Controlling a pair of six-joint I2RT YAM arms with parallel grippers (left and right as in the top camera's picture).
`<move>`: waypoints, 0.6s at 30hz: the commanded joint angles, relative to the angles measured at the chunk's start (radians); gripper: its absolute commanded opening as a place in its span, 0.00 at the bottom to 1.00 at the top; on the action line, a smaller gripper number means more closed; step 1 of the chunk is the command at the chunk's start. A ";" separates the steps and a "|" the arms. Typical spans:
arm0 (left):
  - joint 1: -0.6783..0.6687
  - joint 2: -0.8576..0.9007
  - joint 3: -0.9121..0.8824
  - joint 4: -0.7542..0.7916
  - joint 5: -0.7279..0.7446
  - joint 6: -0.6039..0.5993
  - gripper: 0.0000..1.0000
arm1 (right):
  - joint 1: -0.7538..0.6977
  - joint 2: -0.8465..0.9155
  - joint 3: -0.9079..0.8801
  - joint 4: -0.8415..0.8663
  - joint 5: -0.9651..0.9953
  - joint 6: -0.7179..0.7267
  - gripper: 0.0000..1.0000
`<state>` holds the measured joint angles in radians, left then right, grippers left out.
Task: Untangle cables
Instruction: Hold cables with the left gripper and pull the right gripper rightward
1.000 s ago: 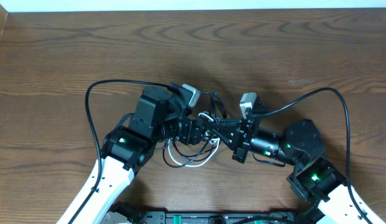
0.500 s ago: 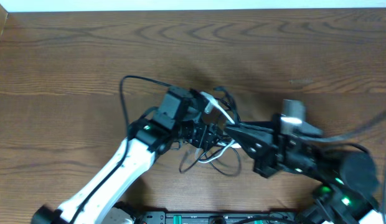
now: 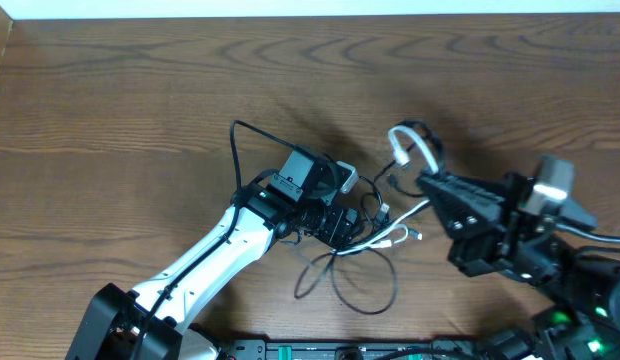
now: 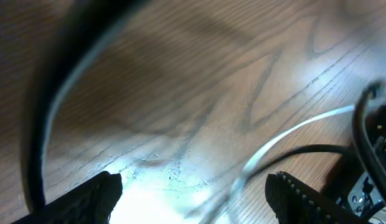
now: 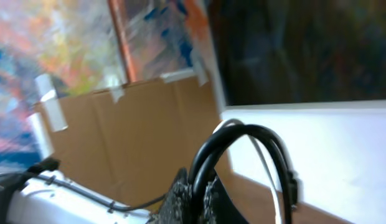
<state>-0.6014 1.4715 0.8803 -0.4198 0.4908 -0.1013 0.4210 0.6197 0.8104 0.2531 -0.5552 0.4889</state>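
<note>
Wood of the table [image 3: 140, 90] fills the overhead view, and the two arms meet near its middle; the left arm [image 3: 205, 255] reaches in from the lower left and the right arm [image 3: 510, 225] comes from the right side. Between them are the cables [image 3: 365, 288], a bundle of thin black cords and one white cord [image 3: 395, 236], not yet separated; most of the bundle hangs above the table just in front of the left arm, with black loops spreading toward the near edge, and one part is lifted away to the right. The right gripper [image 5: 193, 193] is closed tight on that lifted part; in its own camera a loop [image 5: 243, 134] of black and white cord stands up out of the closed fingers. The left gripper [image 4: 194, 198] has its fingers [image 4: 93, 196] far apart, low over the table, and nothing is clamped between them as far as I can see, though this view is blurred; the white cord crosses just beyond the gap. The step in hand, I judge, is to pull the strands apart; to do it well the left gripper should take only one cord, close to the crossing, and hold it down, while the right one draws its loop away slowly and to the side; a fast pull would probably tighten the tangle or drag the whole bundle. The plug ends are small, but white and black ones can be told apart.
</note>
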 commanded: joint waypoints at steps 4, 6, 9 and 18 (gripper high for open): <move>0.002 0.011 0.002 -0.010 -0.043 0.010 0.82 | -0.151 -0.053 0.066 -0.140 0.160 -0.019 0.01; 0.002 0.011 0.002 -0.021 -0.043 0.010 0.82 | -0.190 -0.056 0.066 -0.224 0.280 -0.019 0.01; 0.002 0.011 0.002 -0.061 -0.074 0.010 0.82 | -0.248 -0.059 0.066 -0.365 0.510 -0.018 0.01; 0.003 0.011 0.002 -0.102 -0.204 0.002 0.83 | -0.350 -0.059 0.066 -0.687 1.107 0.047 0.02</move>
<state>-0.6022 1.4719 0.8803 -0.5186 0.3592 -0.1009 0.1001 0.5728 0.8520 -0.3916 0.2157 0.4904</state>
